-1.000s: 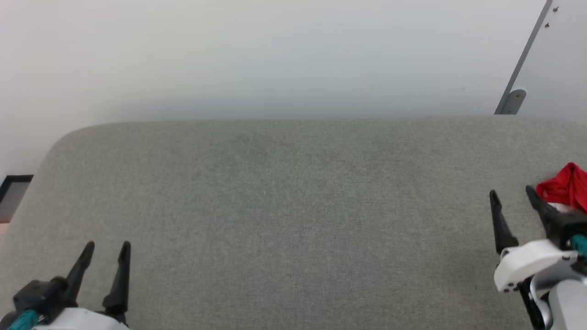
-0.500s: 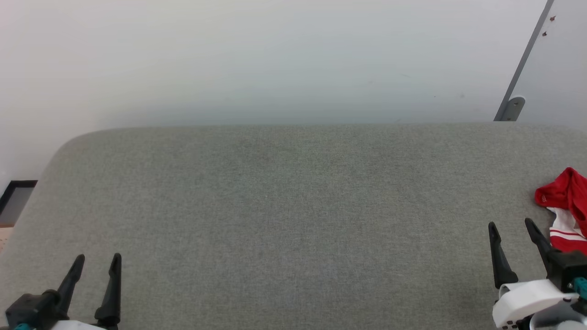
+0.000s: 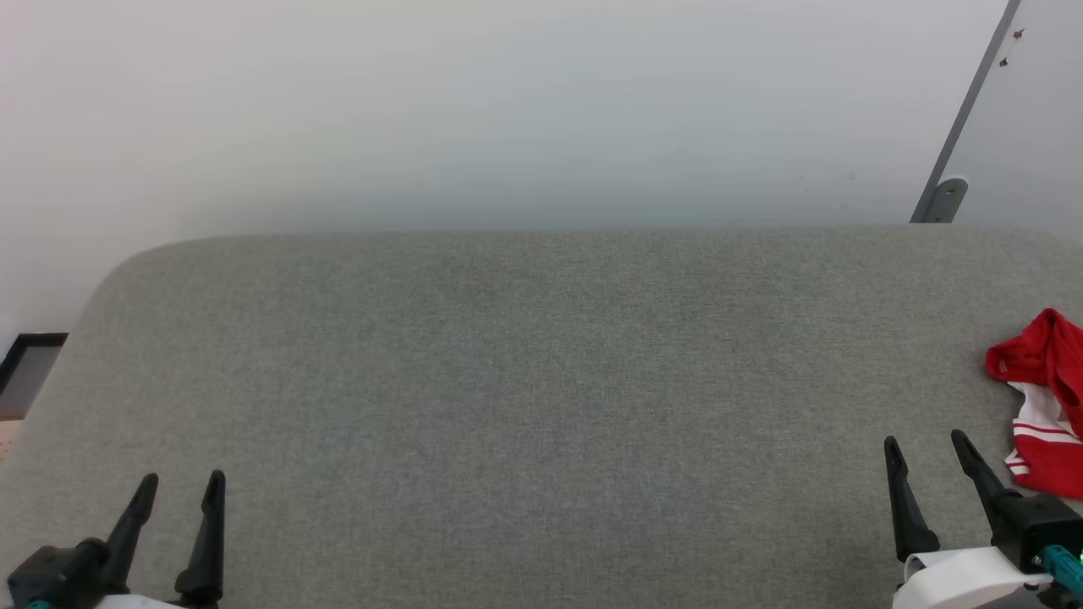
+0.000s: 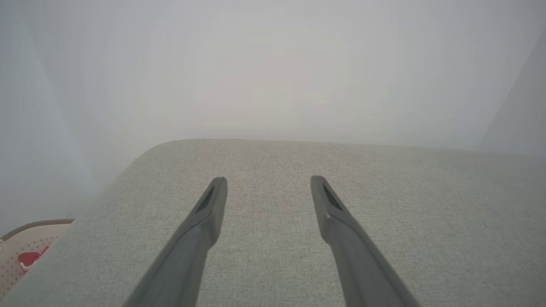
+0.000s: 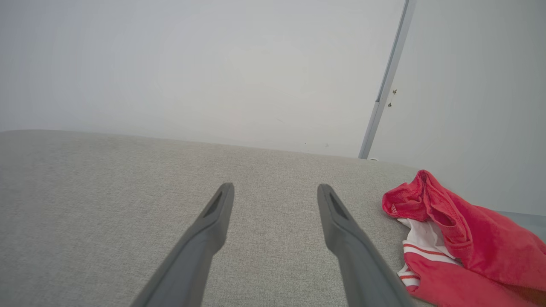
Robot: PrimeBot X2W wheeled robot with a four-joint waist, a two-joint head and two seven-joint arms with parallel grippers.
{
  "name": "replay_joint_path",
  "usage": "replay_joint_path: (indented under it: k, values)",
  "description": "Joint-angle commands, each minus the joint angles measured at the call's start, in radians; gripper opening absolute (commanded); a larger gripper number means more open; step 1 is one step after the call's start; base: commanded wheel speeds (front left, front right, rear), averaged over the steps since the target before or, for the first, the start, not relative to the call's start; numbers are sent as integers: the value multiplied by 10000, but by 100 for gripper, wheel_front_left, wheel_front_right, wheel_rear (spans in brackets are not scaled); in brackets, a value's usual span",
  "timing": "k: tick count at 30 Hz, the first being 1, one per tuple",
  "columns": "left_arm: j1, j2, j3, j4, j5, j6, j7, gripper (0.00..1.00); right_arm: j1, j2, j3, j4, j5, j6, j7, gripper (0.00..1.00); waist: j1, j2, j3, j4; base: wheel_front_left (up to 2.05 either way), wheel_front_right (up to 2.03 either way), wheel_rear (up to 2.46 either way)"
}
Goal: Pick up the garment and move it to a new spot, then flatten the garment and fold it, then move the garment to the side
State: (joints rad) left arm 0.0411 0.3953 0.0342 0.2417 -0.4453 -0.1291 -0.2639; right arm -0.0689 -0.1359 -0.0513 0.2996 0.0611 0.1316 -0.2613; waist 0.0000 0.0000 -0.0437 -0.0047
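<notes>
Retreat is noted on the right side: the right gripper (image 3: 922,438) has drawn back toward the robot over the last half second, while the left gripper (image 3: 182,478) has held its place.

Largest item: one grey woven upholstered surface (image 3: 541,364), lying under and ahead of all four fingers. Next: one red jersey garment with a white, red-striped sleeve (image 3: 1045,397). It is crumpled in a heap on that surface, just to the right of the right gripper's right finger and clear of it, and well apart from the left fingers. Both grippers, two in all, stand with fingers spread wide and nothing between them. Smallest: one beige perforated basket (image 4: 25,251) beyond the surface edge, low to the left of the left fingers, with one small red cloth (image 4: 29,258) in it.

Progress, as judged: the garment is unheld and bunched, so flattening, folding and the move aside all remain. Whether it already lies at its new spot cannot be told.
</notes>
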Motion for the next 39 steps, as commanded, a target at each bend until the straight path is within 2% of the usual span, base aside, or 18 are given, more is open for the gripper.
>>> replay_joint_path:
  k: [1,14,15,19,39]
  values:
    - [68,33,-3,-34,-63,-18,6,100,168,41,8,-17,45,-21,-48,100,0,0,-7,-1,0,0,0]
    - [217,51,-30,-282,-299,-18,6,100,133,39,25,41,111,-21,-48,100,0,0,-35,-3,0,0,0]
    - [108,25,-59,-249,-263,2,-2,0,94,54,-2,59,12,2,2,0,0,0,-36,-5,0,0,0]
    - [282,-380,-194,90,-274,2,11,0,343,177,-8,445,23,2,69,0,0,0,-35,-6,0,0,0]
    - [-201,-1157,76,59,-3199,-3,983,0,114,347,-191,179,3997,-1,1030,0,0,0,45,3,0,0,0]
